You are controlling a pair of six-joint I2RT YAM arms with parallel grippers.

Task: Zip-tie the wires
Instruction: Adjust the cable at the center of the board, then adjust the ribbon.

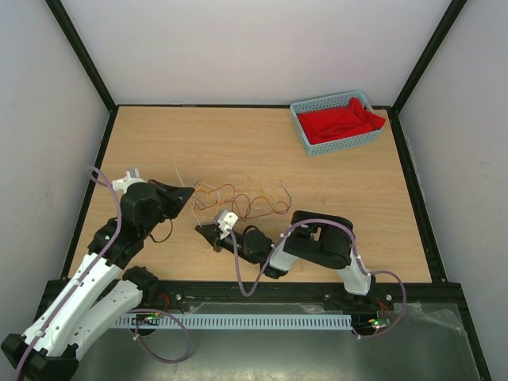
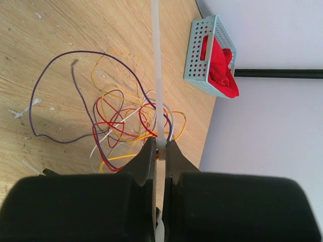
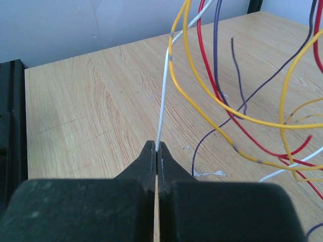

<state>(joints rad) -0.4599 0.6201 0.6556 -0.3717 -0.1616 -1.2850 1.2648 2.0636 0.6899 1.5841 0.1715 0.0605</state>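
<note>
Wires (image 1: 242,200), thin red, yellow, purple and white, are lying tangled on the desk (image 1: 341,190). The left gripper (image 2: 160,146) is pinching a white zip tie (image 2: 157,75) tightly; the right gripper (image 3: 157,150) is pinching one white strand (image 3: 162,101).

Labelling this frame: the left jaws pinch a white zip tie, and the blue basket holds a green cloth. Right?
No: the cloth in the blue basket is red, as the top view shows. The left jaws do pinch the white zip tie.
</note>
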